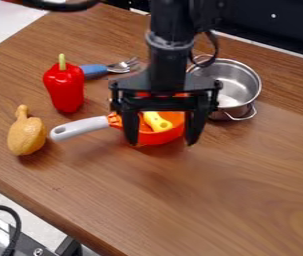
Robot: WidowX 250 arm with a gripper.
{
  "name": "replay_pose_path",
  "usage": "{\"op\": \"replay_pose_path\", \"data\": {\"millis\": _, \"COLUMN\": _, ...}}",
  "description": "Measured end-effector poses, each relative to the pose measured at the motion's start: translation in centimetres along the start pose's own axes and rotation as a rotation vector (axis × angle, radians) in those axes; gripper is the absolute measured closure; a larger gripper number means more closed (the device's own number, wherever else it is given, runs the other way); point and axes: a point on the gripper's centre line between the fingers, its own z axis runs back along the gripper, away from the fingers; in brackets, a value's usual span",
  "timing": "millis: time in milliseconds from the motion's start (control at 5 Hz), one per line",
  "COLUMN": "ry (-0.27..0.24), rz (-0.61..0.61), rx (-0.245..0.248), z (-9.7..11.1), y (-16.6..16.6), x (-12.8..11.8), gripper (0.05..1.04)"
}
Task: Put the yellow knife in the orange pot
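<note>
My gripper [162, 140] hangs over the orange pot [162, 138], its two fingers spread wide apart in front of the pot's left and right parts, with nothing held between them. The pot stands on the wooden table, its grey handle pointing left. Inside the pot lies the yellow knife [157, 121]; its rounded yellow end with a small hole shows between the fingers, and the rest is hidden behind the gripper's body.
A steel pot [236, 80] stands behind to the right. On the left are a red pepper [65, 89], a brown drumstick [27, 134] and a blue-handled fork [95, 70]. The table [200, 205] extends toward the front and right.
</note>
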Motion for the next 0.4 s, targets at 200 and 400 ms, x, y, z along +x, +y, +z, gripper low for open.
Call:
{"op": "replay_pose_path", "data": {"millis": 200, "ry": 0.041, "rz": -0.120, "rx": 0.041, "z": 0.9, "y": 3.5, "x": 1.7, "gripper": 0.084}}
{"op": "replay_pose_path", "data": {"millis": 400, "ry": 0.023, "rz": -0.201, "rx": 0.060, "z": 0.9, "y": 6.5, "x": 3.0, "gripper": 0.084}}
